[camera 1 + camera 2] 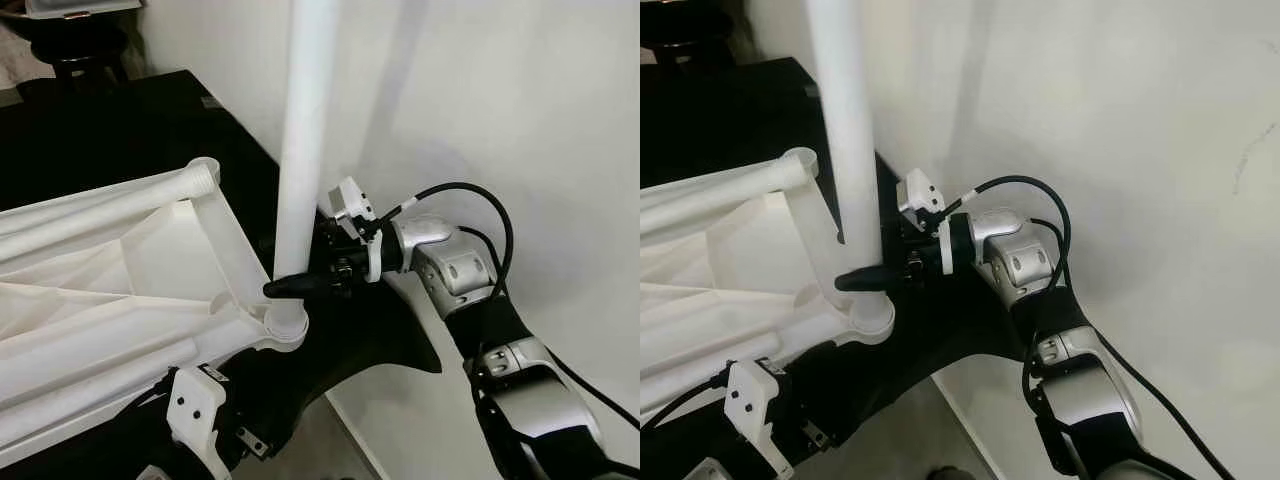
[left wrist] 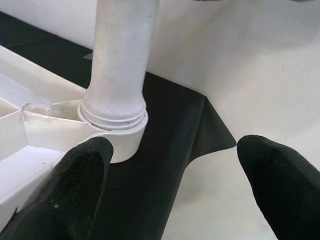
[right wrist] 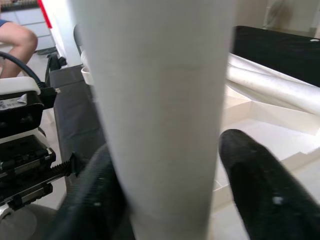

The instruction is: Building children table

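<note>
One white leg point(image 1: 305, 150) is held upright in the corner socket point(image 1: 285, 328) of the upturned tabletop point(image 1: 110, 300), clamped by the right end effector point(image 1: 290, 285); the left end effector point(image 2: 175, 185) is spread apart nearby.

You have the table leg point(image 1: 305, 130) upright in the corner socket point(image 1: 283, 325) of the upturned tabletop point(image 1: 110, 290), which lies on the black mat point(image 1: 385, 345), left of the right gripper point(image 1: 283, 287).
</note>
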Controlling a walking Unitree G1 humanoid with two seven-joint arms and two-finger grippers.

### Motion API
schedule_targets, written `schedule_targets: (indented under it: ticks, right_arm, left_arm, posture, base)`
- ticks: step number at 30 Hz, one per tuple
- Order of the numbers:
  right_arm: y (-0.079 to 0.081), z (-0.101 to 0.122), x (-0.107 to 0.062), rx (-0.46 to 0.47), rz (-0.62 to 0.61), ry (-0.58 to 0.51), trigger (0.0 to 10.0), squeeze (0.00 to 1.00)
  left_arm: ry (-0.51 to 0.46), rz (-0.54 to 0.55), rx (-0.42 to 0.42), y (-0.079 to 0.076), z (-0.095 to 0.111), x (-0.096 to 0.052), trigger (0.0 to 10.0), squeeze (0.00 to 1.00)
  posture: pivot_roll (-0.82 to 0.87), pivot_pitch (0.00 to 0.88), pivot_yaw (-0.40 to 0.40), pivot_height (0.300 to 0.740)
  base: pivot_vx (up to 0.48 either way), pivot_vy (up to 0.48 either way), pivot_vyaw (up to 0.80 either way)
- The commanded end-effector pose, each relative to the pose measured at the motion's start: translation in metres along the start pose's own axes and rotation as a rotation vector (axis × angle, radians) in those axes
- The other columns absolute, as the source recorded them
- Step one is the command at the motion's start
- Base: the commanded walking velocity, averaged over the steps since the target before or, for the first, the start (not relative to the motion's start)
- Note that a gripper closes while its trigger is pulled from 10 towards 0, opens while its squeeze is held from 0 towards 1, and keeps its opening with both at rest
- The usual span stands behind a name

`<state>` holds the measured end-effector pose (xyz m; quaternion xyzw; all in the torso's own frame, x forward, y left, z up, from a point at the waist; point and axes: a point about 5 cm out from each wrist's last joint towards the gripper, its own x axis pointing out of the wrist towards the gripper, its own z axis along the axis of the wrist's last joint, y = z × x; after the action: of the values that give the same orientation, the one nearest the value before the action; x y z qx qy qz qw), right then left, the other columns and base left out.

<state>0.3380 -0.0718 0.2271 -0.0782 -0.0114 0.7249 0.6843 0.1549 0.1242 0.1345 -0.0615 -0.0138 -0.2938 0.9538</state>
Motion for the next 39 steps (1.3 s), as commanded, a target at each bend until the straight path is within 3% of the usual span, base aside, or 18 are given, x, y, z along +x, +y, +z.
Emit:
schedule_targets:
  ticks: [1,12,16,17,19,20,21,22,23,25,30,31,33,34,37,38,39]
  right_arm:
    - [-0.004,0.004,-0.006,0.003,-0.043,-0.026,0.0,0.00]
    - [-0.002,0.002,-0.007,0.011,-0.008,-0.067,0.0,0.00]
    - [0.003,-0.003,-0.004,0.003,-0.110,-0.069,0.0,0.00]
    - [0.005,-0.008,-0.001,0.002,-0.199,-0.057,0.0,0.00]
    - [-0.002,-0.029,0.004,0.049,-0.682,0.025,0.0,0.00]
    - [-0.002,-0.029,0.004,0.049,-0.682,0.025,0.0,0.00]
    - [0.009,-0.045,-0.004,0.084,-0.944,0.115,0.0,0.00]
    - [0.023,-0.055,-0.008,0.116,-1.054,0.159,0.0,0.00]
    - [0.023,-0.055,-0.008,0.116,-1.054,0.159,0.0,0.00]
    - [0.049,-0.059,0.000,0.091,-1.017,0.190,0.0,0.00]
    - [0.056,-0.054,0.013,0.073,-0.940,0.173,0.0,0.00]
    - [0.056,-0.053,0.015,0.075,-0.920,0.179,4.1,0.00]
    - [0.056,-0.052,0.016,0.076,-0.909,0.184,4.1,0.00]
    - [0.055,-0.049,0.020,0.080,-0.864,0.178,10.0,0.00]
    - [0.056,-0.045,0.024,0.087,-0.842,0.170,10.0,0.00]
    - [0.058,-0.039,0.030,0.120,-0.755,0.121,10.0,1.00]
    - [0.061,-0.028,0.036,0.143,-0.671,0.050,10.0,1.00]
  left_arm:
    - [0.009,-0.002,-0.008,-0.002,0.000,-0.001,10.0,0.00]
    - [0.011,-0.004,-0.010,-0.002,0.000,-0.001,10.0,0.00]
    - [0.010,-0.001,-0.010,-0.002,0.000,-0.001,10.0,0.00]
    - [0.010,0.001,-0.009,-0.002,-0.001,-0.001,10.0,0.00]
    - [0.010,0.004,-0.006,-0.002,-0.001,-0.002,10.0,0.00]
    - [0.010,0.004,-0.006,-0.002,-0.001,-0.002,10.0,0.00]
    - [0.010,0.006,-0.004,-0.001,-0.001,-0.002,10.0,0.00]
    - [0.010,0.007,-0.003,-0.001,-0.001,-0.002,10.0,0.00]
    - [0.010,0.007,-0.003,-0.001,-0.001,-0.002,10.0,0.00]
    - [0.010,0.008,-0.002,0.001,-0.002,-0.002,10.0,0.00]
    - [0.016,-0.011,-0.005,0.003,-0.004,0.002,10.0,0.00]
    - [0.017,-0.011,-0.005,0.003,-0.005,0.002,10.0,0.00]
    - [0.018,-0.010,-0.005,0.003,-0.005,0.002,10.0,0.00]
    - [0.018,-0.007,-0.004,0.004,-0.006,0.002,10.0,0.00]
    - [0.018,-0.004,-0.003,0.004,-0.006,0.002,10.0,0.00]
    - [0.017,-0.002,-0.002,0.004,-0.006,0.002,10.0,0.00]
    - [0.017,-0.002,-0.003,0.004,-0.007,0.002,10.0,0.00]
  posture:
    - [-0.18,0.180,-0.113,0.740]
    - [-0.18,0.178,-0.112,0.740]
    - [-0.18,0.170,-0.130,0.740]
    - [-0.18,0.170,-0.130,0.740]
    - [-0.17,0.161,-0.145,0.740]
    - [-0.17,0.161,-0.145,0.740]
    - [-0.17,0.161,-0.143,0.740]
    - [-0.17,0.161,-0.143,0.740]
    - [-0.17,0.161,-0.143,0.740]
    - [-0.19,0.154,-0.126,0.740]
    - [-0.19,0.135,-0.123,0.740]
    - [-0.19,0.124,-0.125,0.740]
    - [-0.19,0.124,-0.125,0.740]
    - [-0.19,0.122,-0.126,0.740]
    - [-0.19,0.117,-0.128,0.740]
    - [-0.19,0.111,-0.130,0.740]
    - [-0.19,0.107,-0.132,0.740]
  base:
    - [0.000,0.000,0.00]
    - [0.000,0.000,0.00]
    - [0.000,0.000,0.00]
    - [0.000,0.000,0.00]
    - [0.000,0.000,0.00]
    - [0.000,0.000,0.00]
    - [0.000,0.000,0.00]
    - [0.000,0.000,0.00]
    - [0.000,0.000,0.00]
    - [0.000,0.000,0.00]
    - [0.000,0.000,0.00]
    - [0.000,0.000,0.00]
    - [0.000,0.000,0.00]
    - [0.000,0.000,0.00]
    - [0.000,0.000,0.00]
    - [0.000,0.000,0.00]
    - [0.000,0.000,0.00]
